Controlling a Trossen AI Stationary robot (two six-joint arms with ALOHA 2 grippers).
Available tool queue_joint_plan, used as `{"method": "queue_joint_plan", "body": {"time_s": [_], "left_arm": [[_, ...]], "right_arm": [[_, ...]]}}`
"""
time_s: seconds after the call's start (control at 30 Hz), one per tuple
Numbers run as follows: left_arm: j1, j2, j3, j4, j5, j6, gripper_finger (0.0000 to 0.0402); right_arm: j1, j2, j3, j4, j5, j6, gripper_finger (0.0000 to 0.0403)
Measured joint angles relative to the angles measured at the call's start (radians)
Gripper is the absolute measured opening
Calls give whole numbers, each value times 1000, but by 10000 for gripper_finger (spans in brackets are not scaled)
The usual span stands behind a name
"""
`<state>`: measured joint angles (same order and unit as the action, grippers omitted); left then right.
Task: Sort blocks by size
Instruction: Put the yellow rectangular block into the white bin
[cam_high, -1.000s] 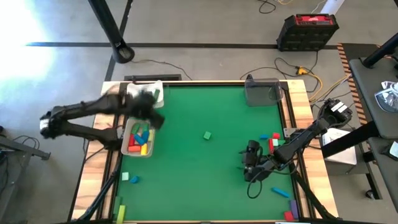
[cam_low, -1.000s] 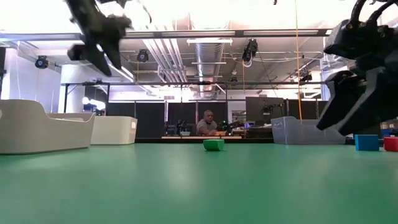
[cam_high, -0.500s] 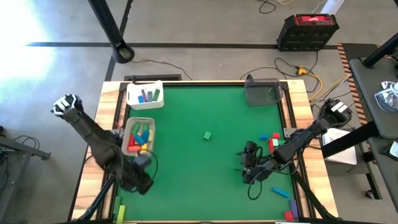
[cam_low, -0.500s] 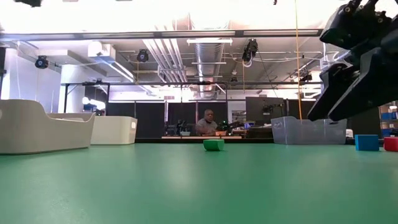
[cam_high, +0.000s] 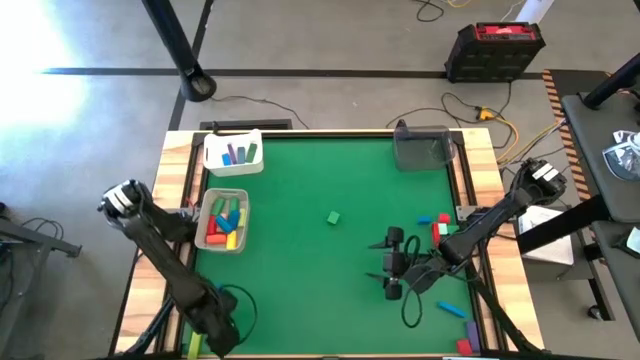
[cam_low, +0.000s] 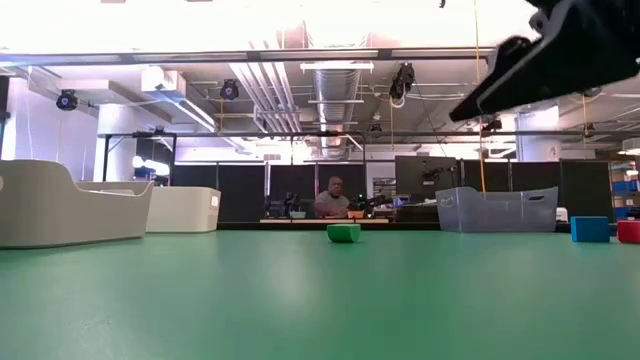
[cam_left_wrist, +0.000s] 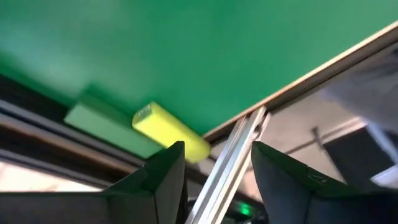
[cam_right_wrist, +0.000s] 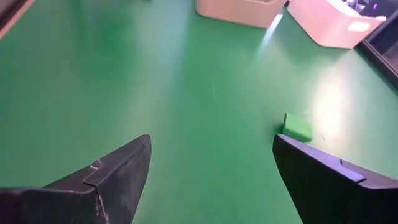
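The left claw (cam_high: 213, 333) hangs over the near left corner of the counter (cam_high: 300, 270), fingers apart and empty. It seems placed to reach the yellow bar (cam_left_wrist: 169, 131) and green bar (cam_left_wrist: 102, 121) lying side by side on the counter's green surface. The right claw (cam_high: 392, 266), also spread wide and holding nothing, points across the counter at the lone green block (cam_high: 332, 216) in its middle, probably its next pick. Beyond the left claw, two trays hold sorted pieces: the grey tray (cam_high: 206, 240) has long bars, the white tray (cam_high: 212, 158) shorter ones. More blocks (cam_high: 440, 222) wait along the counter's right edge.
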<state>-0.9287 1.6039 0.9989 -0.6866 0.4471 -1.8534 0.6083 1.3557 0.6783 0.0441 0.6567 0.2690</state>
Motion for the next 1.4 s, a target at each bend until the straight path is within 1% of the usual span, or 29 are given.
{"method": "queue_joint_plan", "body": {"time_s": [0.17,0.37,0.47,0.6,0.77,0.97,1.13,1.33,1.4], "left_arm": [[0,74,20,-1,98,41,170],[-9,140,16,-21,226,97,170],[-19,169,14,-55,267,131,170],[-28,208,14,-91,275,167,170],[-29,253,16,-93,287,221,170],[-31,268,16,-34,302,294,170],[-32,260,18,-41,256,367,170],[-30,245,17,-143,214,428,170],[-30,231,17,-162,182,435,170]], "right_arm": [[0,0,3,45,0,-28,329],[0,0,3,44,0,-18,334],[0,1,3,44,-1,-17,330],[0,1,2,44,-1,-12,322],[0,1,1,43,-2,-7,313],[0,1,1,43,-3,-3,305],[0,2,0,38,-7,10,298],[0,2,0,39,-11,12,292],[0,2,0,39,-11,12,292]]}}
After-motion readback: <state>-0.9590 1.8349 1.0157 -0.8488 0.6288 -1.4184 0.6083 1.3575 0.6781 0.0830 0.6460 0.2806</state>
